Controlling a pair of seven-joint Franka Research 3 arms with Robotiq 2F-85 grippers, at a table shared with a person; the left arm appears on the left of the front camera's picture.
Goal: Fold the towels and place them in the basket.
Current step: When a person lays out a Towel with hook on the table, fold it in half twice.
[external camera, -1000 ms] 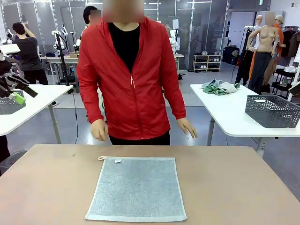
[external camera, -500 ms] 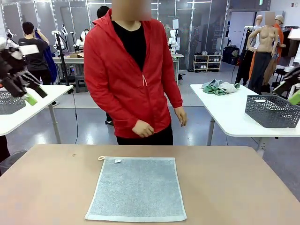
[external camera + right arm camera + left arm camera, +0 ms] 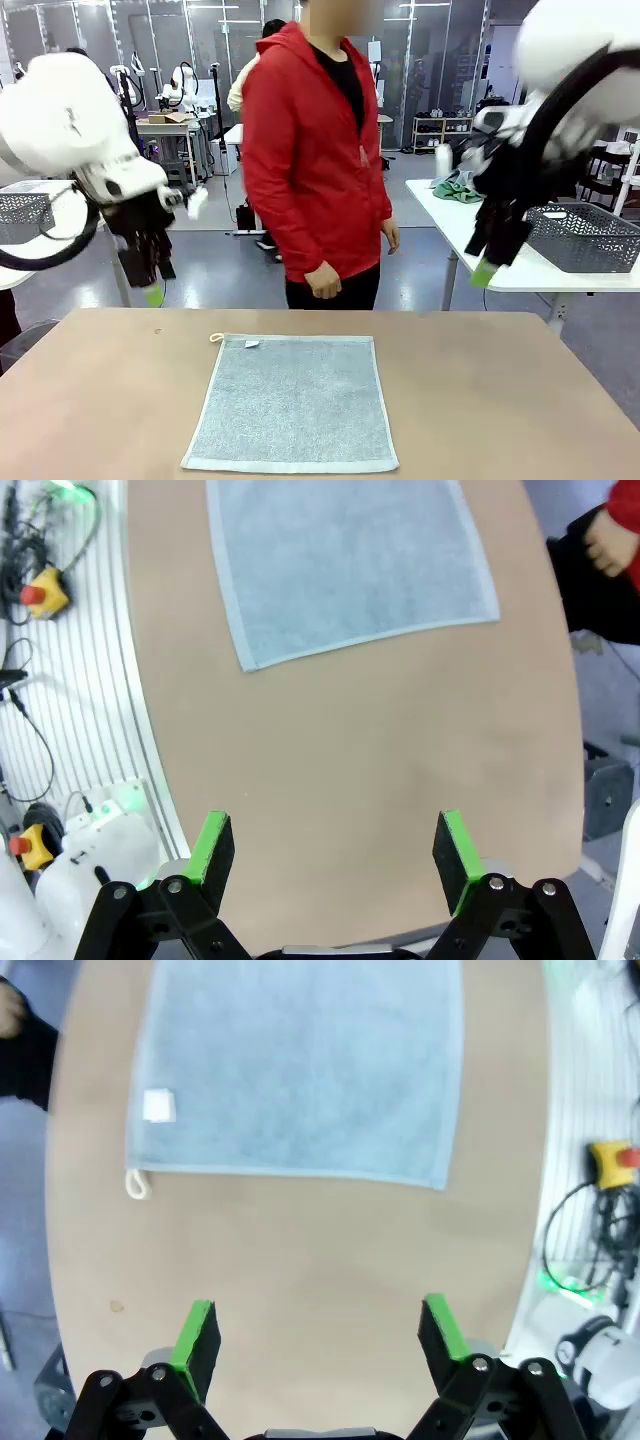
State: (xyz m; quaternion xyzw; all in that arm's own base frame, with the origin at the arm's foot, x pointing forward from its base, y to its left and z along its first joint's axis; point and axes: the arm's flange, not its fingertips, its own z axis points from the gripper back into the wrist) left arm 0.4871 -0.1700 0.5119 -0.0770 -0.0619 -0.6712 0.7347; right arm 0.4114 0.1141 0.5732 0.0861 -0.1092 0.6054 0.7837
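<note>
Front view: blue-grey towel (image 3: 292, 403) flat on table (image 3: 500, 400); both jaws wide apart, empty.

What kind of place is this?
Probably a robot lab: the left gripper and right gripper hang over a table, white work tables stand behind, and a yellow stop button sits nearby.

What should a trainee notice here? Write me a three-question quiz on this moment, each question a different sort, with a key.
1. True or false: the towel lies folded in half on the table.
2. The left gripper is: A open and empty; B shut on the towel; C pressing the towel flat.
3. Short answer: what does the right gripper hold?

Key: 1 false, it lies spread flat; 2 A; 3 nothing, it is open.
</note>
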